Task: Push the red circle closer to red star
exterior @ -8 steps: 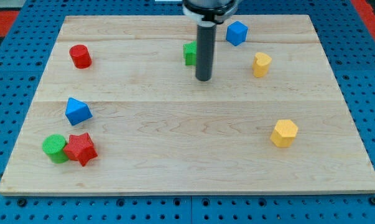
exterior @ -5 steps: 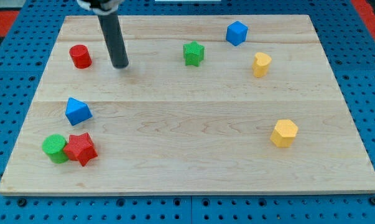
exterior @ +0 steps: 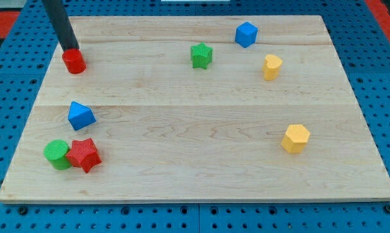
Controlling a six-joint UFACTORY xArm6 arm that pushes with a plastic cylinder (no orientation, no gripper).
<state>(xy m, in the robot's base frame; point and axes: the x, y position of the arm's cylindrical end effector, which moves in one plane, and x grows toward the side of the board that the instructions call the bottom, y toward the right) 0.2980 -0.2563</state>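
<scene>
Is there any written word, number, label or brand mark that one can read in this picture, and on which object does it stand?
None: no text, number or logo is readable anywhere.
The light wooden board shows only grain.
The small red circle block, touched by my tip at its top edge, is plain.
The red star block and the other coloured blocks are also plain.

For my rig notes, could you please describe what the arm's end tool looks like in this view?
Only a straight, smooth, dark grey-black cylindrical rod shows, entering from the view's top-left. My tip is its plain blunt end. No cables, markings or gripper are visible.
</scene>
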